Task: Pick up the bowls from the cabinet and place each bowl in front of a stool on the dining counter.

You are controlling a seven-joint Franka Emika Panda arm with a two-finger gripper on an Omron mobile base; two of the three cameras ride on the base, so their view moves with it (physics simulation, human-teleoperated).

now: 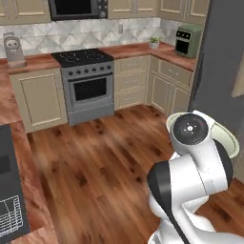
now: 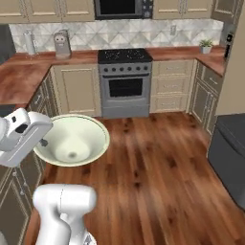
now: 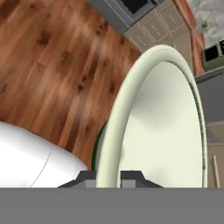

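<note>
I hold one pale cream-green bowl [image 2: 72, 139] in the air above the wooden floor, tilted with its inside facing the right base camera. My gripper [image 3: 109, 178] is shut on the bowl's rim, one finger on each side, as the hand view shows. In the left base view only the bowl's edge [image 1: 228, 139] shows, behind my own arm. In the right base view the gripper [image 2: 44, 142] meets the bowl at its left edge. The cabinet, the stools and the dining counter are out of view.
A steel stove [image 1: 86, 86] stands at the far wall between beige kitchen cabinets [image 1: 131, 81] with red-brown tops. A grey fridge [image 1: 217, 62] rises on the right. A counter with a dark sink [image 1: 8, 190] lies on the left. The wooden floor [image 2: 153, 167] is open.
</note>
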